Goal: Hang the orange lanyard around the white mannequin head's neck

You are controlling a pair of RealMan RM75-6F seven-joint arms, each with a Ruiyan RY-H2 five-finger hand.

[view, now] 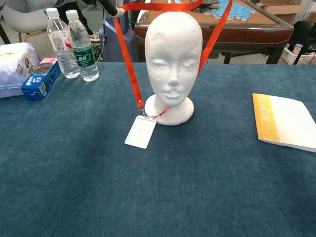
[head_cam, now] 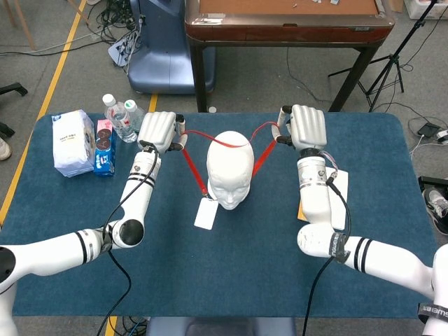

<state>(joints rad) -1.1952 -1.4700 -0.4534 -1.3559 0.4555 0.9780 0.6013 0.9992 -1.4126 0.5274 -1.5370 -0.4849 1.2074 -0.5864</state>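
I have the orange lanyard [head_cam: 190,162] stretched across the top of the white mannequin head [head_cam: 229,176], one strap running down each side of it. The loop sits over the crown and is not down at the neck. My left hand [head_cam: 158,131] grips the strap on one side and my right hand [head_cam: 306,127] grips it on the other, both raised level with the head's top. The two straps meet at a clip in front of the base, where a single white badge holder [view: 140,132] hangs with its lower edge on the table; I cannot tell whether a card is inside it.

The mannequin head stands upright on its round base, near the middle of the table.

At the far left corner I count two plastic water bottles [view: 73,43] standing side by side, both capped; the liquid level I cannot make out. Beside them lies one blue box [view: 41,80] with round things on top, and next to that one white plastic pack [head_cam: 72,142]. On the right side lies one booklet [view: 284,121] with a yellow spine, partly under my right forearm in the head view.

The table [head_cam: 245,266] is covered in dark blue cloth. Beyond it stand a brown wooden table [head_cam: 287,17], a blue chair, cables and a tripod on a grey floor with yellow tape lines.
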